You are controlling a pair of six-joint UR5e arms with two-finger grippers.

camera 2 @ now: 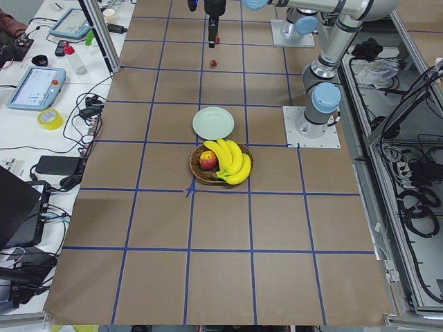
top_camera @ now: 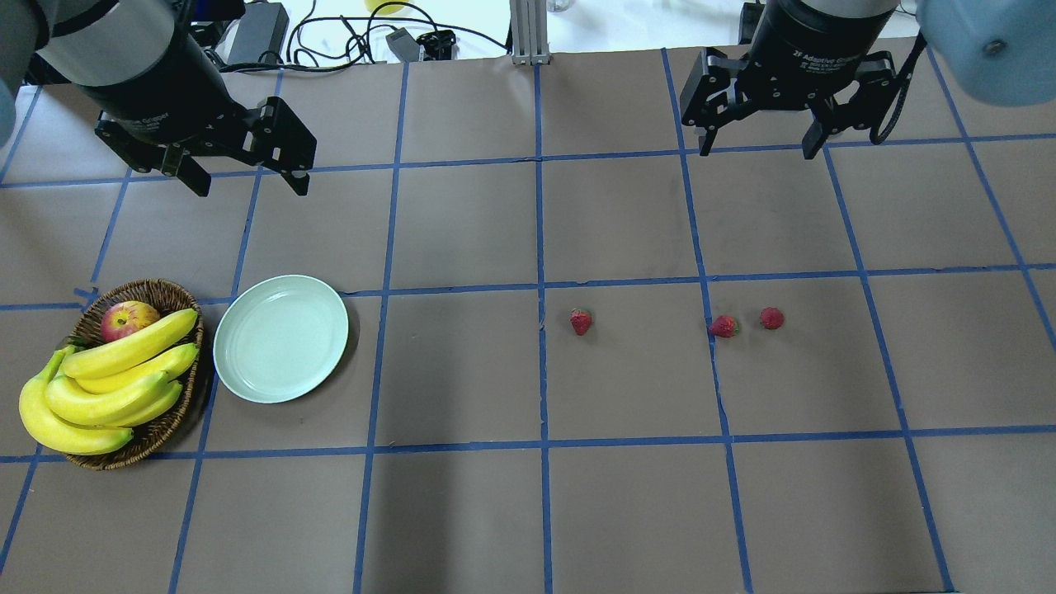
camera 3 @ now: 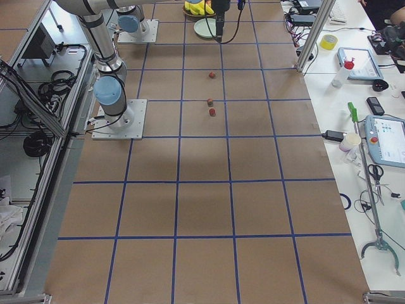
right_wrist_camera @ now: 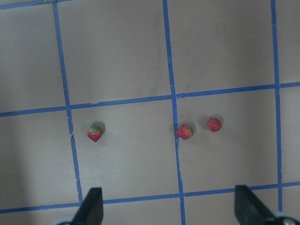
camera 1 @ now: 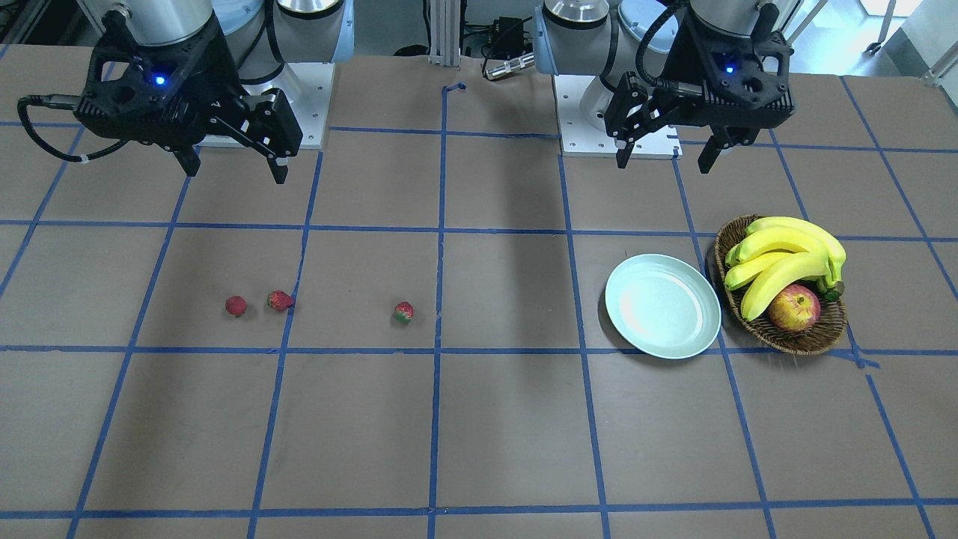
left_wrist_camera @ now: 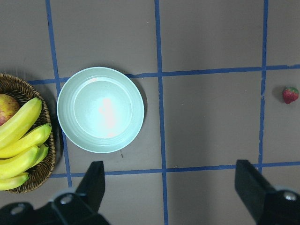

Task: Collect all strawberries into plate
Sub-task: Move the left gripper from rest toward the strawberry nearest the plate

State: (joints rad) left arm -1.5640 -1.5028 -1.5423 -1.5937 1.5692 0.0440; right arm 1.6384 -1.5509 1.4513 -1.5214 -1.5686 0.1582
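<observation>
Strawberries, three small red berries with green leafy caps, all lie on the brown paper-covered table [top_camera: 462,371] marked with a blue tape grid, on the robot's right half and well apart from the round shallow pale mint-green plate [top_camera: 280,338]. The first strawberry [top_camera: 581,321] sits alone just to the right of the central tape line. The second strawberry [top_camera: 724,327] rests against another tape line farther right, with the third strawberry [top_camera: 772,318] just beside it but not touching. The plate holds nothing and lies flat on the robot's left half, just beside a brown oval wicker basket [top_camera: 157,286]; whether their rims touch cannot be told. In the basket are a bunch of yellow bananas [top_camera: 107,384] and a red-yellow apple [top_camera: 128,318] tucked at the end farther from the robot. The left gripper [top_camera: 250,183] hangs above the table, its two black fingers spread wide and holding nothing; from its wrist camera the plate shows between and beyond the fingers [left_wrist_camera: 93,187]. The right gripper [top_camera: 757,150] hangs above the table, its jaws likewise released and empty, and its wrist camera looks down on all three berries past its parted fingers [right_wrist_camera: 91,206].
</observation>
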